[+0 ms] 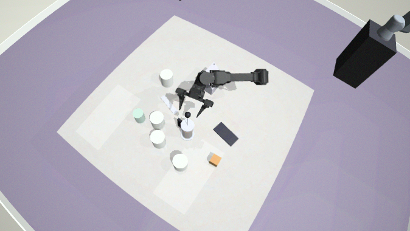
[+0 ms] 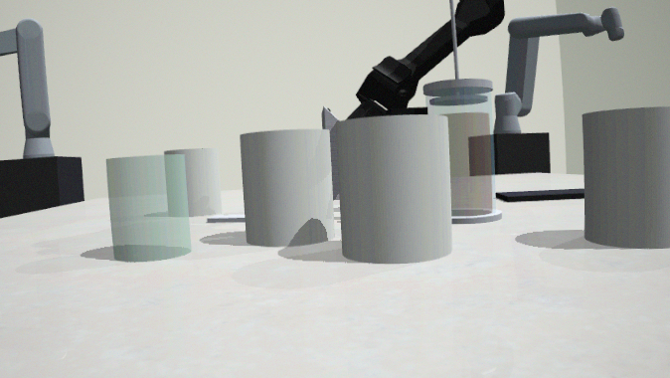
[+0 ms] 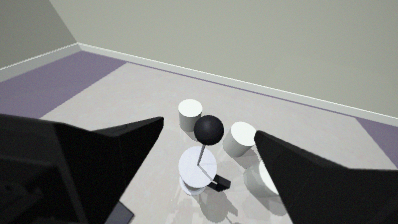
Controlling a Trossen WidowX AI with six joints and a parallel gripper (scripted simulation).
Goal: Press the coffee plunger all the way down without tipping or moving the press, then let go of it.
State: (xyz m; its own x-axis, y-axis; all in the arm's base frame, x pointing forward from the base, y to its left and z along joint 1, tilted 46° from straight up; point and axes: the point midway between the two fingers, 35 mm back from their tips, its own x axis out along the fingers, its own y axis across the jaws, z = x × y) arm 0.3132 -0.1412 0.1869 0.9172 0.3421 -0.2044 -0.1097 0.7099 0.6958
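Observation:
The coffee press [image 1: 187, 132] [image 2: 469, 159] [image 3: 196, 167] stands upright on the table, a clear cylinder with brown contents, a pale lid and a black handle. Its plunger is up: the thin rod rises high above the lid, the black knob [image 1: 187, 114] [image 3: 209, 130] is on top, and the disc [image 2: 458, 100] sits just under the lid. My gripper [image 1: 189, 113] [image 3: 209, 128] is open and empty. Its fingertips stand wide apart beside the press; in the wrist view the knob appears between them, farther out. The knob and my fingers are out of sight in the exterior view.
Several white cylinders [image 1: 157, 138] [image 2: 395, 189] [image 3: 240, 139] and a green one [image 1: 138, 115] [image 2: 149, 209] stand near the press. A dark flat slab [image 1: 225, 134] [image 2: 542, 194], an orange block [image 1: 215, 160] and a pale bar [image 1: 169, 104] lie around it.

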